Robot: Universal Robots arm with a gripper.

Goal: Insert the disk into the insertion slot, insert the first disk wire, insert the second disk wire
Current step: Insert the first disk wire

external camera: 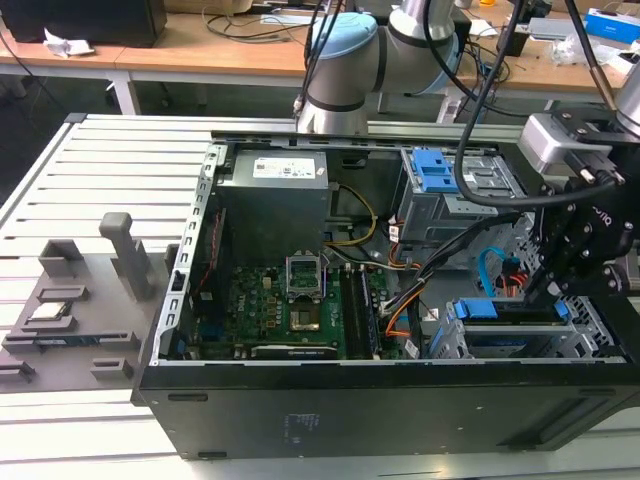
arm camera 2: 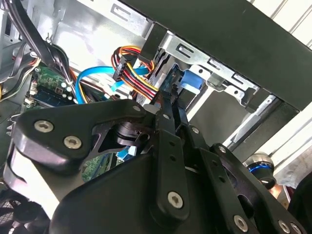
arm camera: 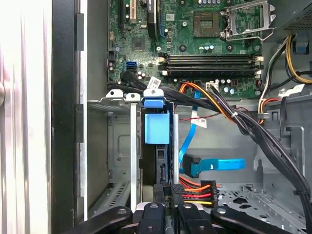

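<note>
An open black desktop computer case [external camera: 350, 410] lies on its side on a pale slatted metal worktop [external camera: 110, 160]. The arm's black gripper [external camera: 545, 290] reaches down into the corner of the case at the exterior view's right. The flat silver hard disk in its bright blue plastic carrier [arm camera: 157, 127] stands on edge inside the insertion slot, a boxy grey sheet-metal drive cage [arm camera: 119, 146]. In the exterior view the blue frame [external camera: 500, 310] shows along the top of that cage [external camera: 590, 325]. In the second wrist view the gripper [arm camera 2: 173, 97] has its fingers drawn together with almost no gap. Their tips sit just beside the disk's blue tab [arm camera 2: 190, 80], under the cage's rim [arm camera 2: 204, 61]. In the first wrist view the gripper [arm camera: 168, 187] sits at the disk's near edge. A black plug with red, yellow and orange wires [arm camera: 195, 192] crowds close beside it, and a light blue flat data cable [arm camera: 219, 165] lies loose just beyond. A thick bundle of black cables [arm camera: 253, 131] crosses between the cage and the green motherboard [arm camera: 195, 44]. A taller grey cage with blue tabs [external camera: 440, 180] stands further back, and grey plastic fixtures [external camera: 120, 250] rest on the worktop at the exterior view's left.
</note>
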